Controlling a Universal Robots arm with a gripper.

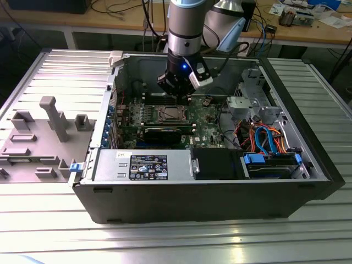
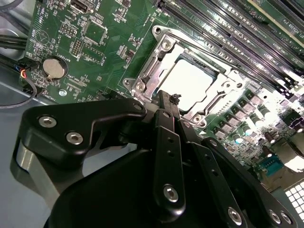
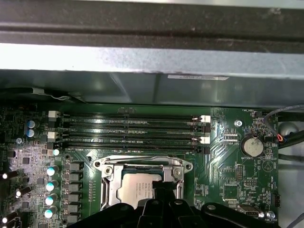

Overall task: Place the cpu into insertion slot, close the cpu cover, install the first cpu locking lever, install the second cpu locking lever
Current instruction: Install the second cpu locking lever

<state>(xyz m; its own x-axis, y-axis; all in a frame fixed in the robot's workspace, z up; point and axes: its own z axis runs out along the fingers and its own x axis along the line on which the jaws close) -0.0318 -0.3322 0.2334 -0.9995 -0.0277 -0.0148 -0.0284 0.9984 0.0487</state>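
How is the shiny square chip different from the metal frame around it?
The cpu is a solid, flat square with a plain pale top; the cpu cover is an open frame with a square window in its middle. The cpu is smaller and sits inside that window, while the cpu cover reaches past it on every side. The cpu has a smooth outline; the cpu cover has notches and screws at its corners. Both are silvery metal and lie flat on the green motherboard.

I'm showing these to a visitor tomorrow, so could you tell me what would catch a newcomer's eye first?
Probably the robot arm reaching down into the open computer case on the ribbed metal table. Its black gripper hovers just over the silvery cpu cover, which lies shut around the pale cpu on the green motherboard. In the exterior view, bright orange and blue cables stand out at the exterior view's right.
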